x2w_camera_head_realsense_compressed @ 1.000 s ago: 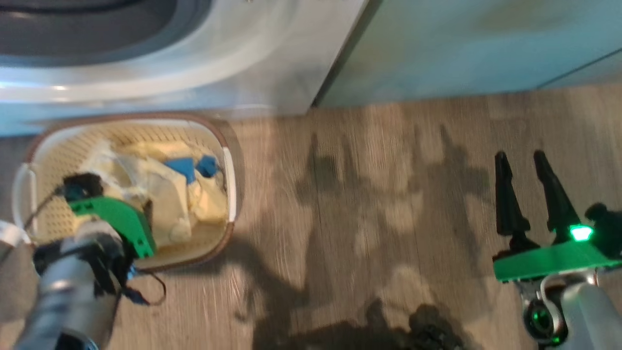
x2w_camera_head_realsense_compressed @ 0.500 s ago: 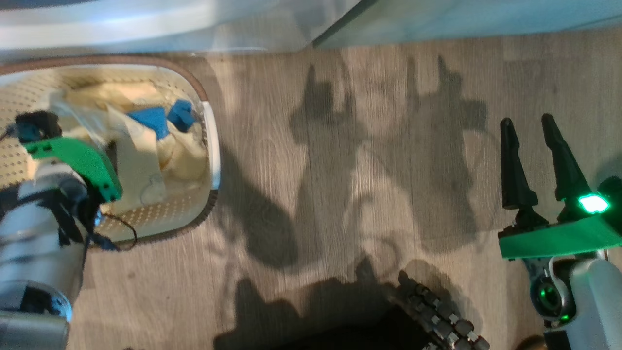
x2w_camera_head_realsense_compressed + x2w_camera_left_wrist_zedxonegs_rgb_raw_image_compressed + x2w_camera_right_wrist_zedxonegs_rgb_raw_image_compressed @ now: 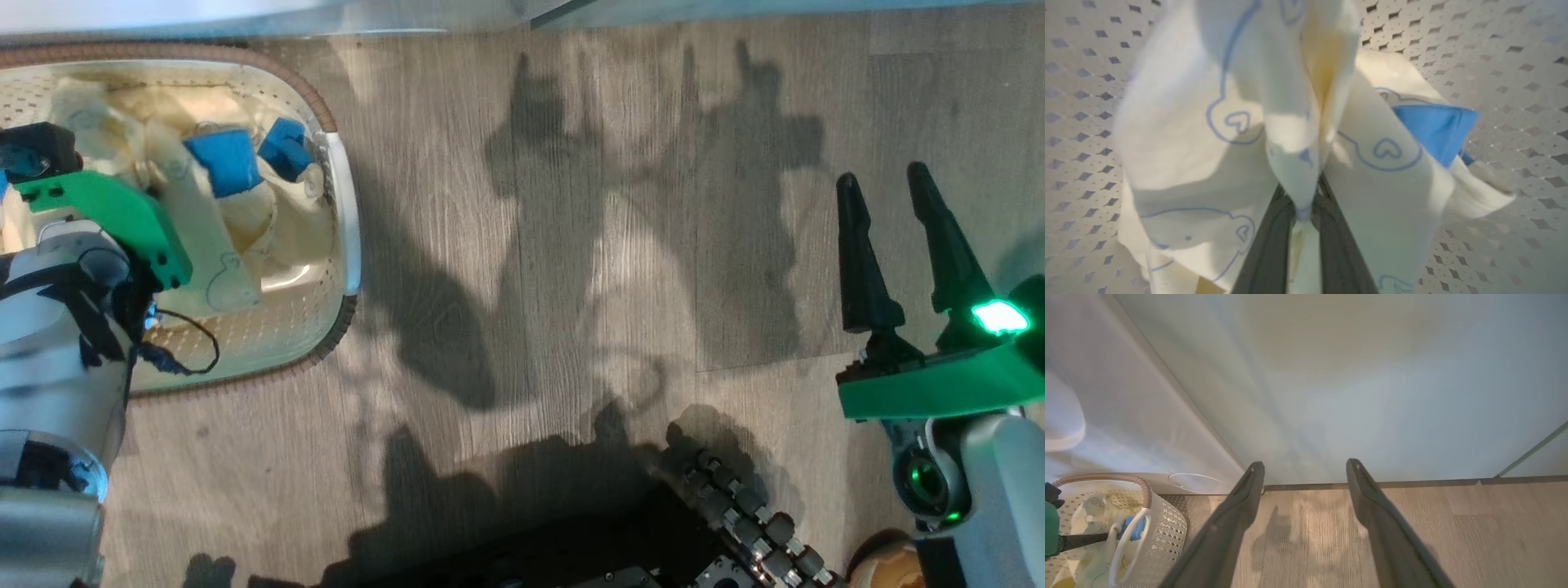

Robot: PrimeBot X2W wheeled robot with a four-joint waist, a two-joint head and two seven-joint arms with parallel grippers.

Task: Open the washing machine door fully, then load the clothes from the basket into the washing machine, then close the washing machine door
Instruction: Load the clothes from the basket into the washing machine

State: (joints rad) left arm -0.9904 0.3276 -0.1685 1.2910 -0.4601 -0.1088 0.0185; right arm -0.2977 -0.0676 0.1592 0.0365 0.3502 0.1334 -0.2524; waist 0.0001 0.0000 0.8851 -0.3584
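The cream perforated basket (image 3: 347,212) stands on the floor at the upper left, in front of the washing machine (image 3: 1126,416). Inside lie the clothes (image 3: 245,220), pale yellow with a bright blue piece (image 3: 222,159). My left arm reaches down into the basket. In the left wrist view my left gripper (image 3: 1303,196) is shut on a raised fold of the bear-printed clothes (image 3: 1188,134), with the blue piece (image 3: 1433,126) to the right. My right gripper (image 3: 883,176) hangs open and holds nothing over the floor at the right. The washing machine door is out of view.
A pale green cabinet (image 3: 1351,375) stands right of the washer, behind my open right gripper (image 3: 1305,464). Wooden floor (image 3: 571,245) stretches between the basket (image 3: 1167,531) and my right arm. My own dark base with a roller wheel (image 3: 751,523) shows at the bottom.
The head camera has tilted down, so the washer front has slid up out of the picture and the basket sits further left. My left arm stays over the basket; the right gripper has moved lower, still open.
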